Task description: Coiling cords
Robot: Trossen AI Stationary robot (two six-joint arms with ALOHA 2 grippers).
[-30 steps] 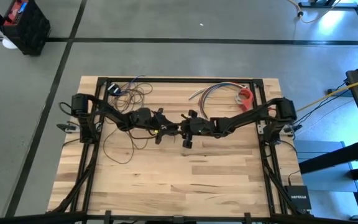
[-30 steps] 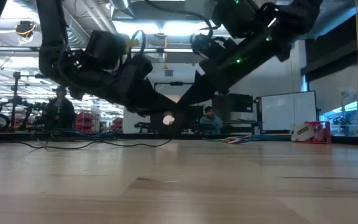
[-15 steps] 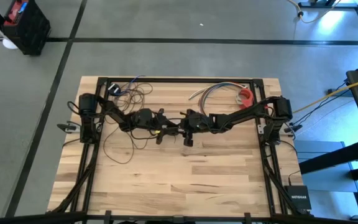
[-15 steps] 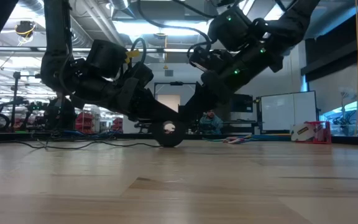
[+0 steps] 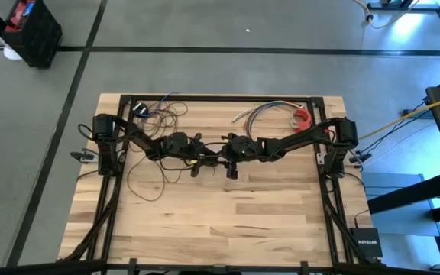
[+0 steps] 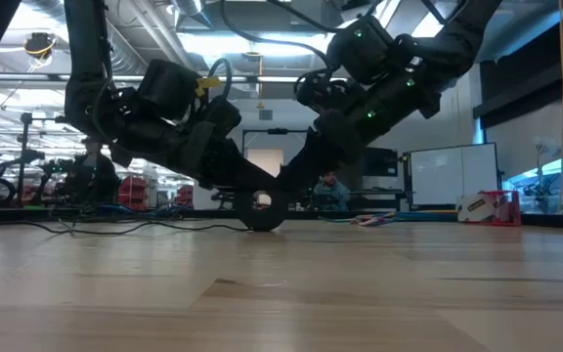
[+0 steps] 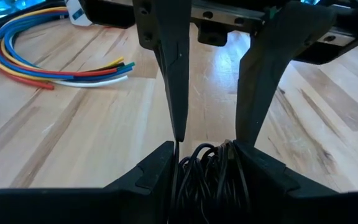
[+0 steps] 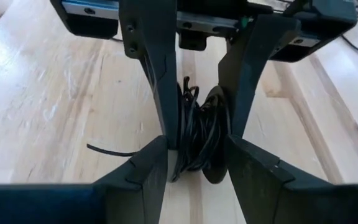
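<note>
The cords are one thin dark wire. Its coiled bundle (image 5: 213, 155) sits at the table's middle between both grippers, with the rest trailing in loose loops (image 5: 147, 182) toward the left and a tangle (image 5: 163, 111) at the far left. My left gripper (image 5: 203, 156) comes in from the left and my right gripper (image 5: 224, 153) from the right. They face each other, each shut on the bundle. In the low view the bundle's round lower end (image 6: 262, 211) is at the tabletop. My left gripper pinches the bundle of several strands (image 7: 209, 165) between its two fingers. It comes slanting down from the table's left. The bundle's lower end is at the tabletop. My right gripper pinches the same bundle (image 8: 197, 140) between its two fingers, slanting down from the table's right, opposite the left fingers (image 8: 160, 74). One strand (image 8: 107, 150) trails out over the wood.
A short bundle of multicoloured wires (image 5: 264, 112) and a red and white roll (image 5: 302, 118) lie at the far right. A dark frame (image 5: 220, 98) runs round the table's edges. Bare wood lies toward the near edge (image 5: 228, 221).
Both grippers have sunk toward the table while keeping their hold. The bundle, hanging clear of the wood a second ago, has come down with its lower end at the tabletop.
</note>
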